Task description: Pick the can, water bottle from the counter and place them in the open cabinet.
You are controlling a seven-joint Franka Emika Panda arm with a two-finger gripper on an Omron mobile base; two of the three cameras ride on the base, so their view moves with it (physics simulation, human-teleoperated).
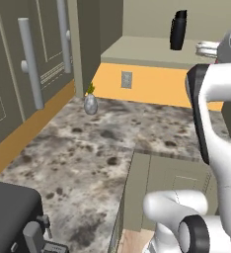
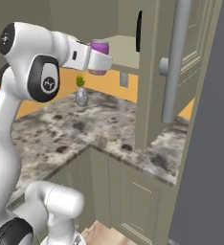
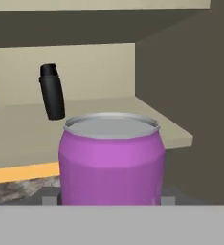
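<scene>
Water bottle (image 1: 178,30) already stands on the cabinet (image 1: 137,52) shelf, toward its back wall. My gripper (image 2: 100,60) pinches the can (image 2: 100,49), held aloft off the counter (image 2: 109,124) just short of the shelf's front edge. Left, I judge: set the can inside, release.

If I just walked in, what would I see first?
The bright purple can pops out first: the gripper is shut on it, holding it up in the air in front of the open cabinet. Next is the tall black water bottle, already standing on the beige cabinet shelf. A little grey vase with a green sprig sits on the speckled counter.
</scene>
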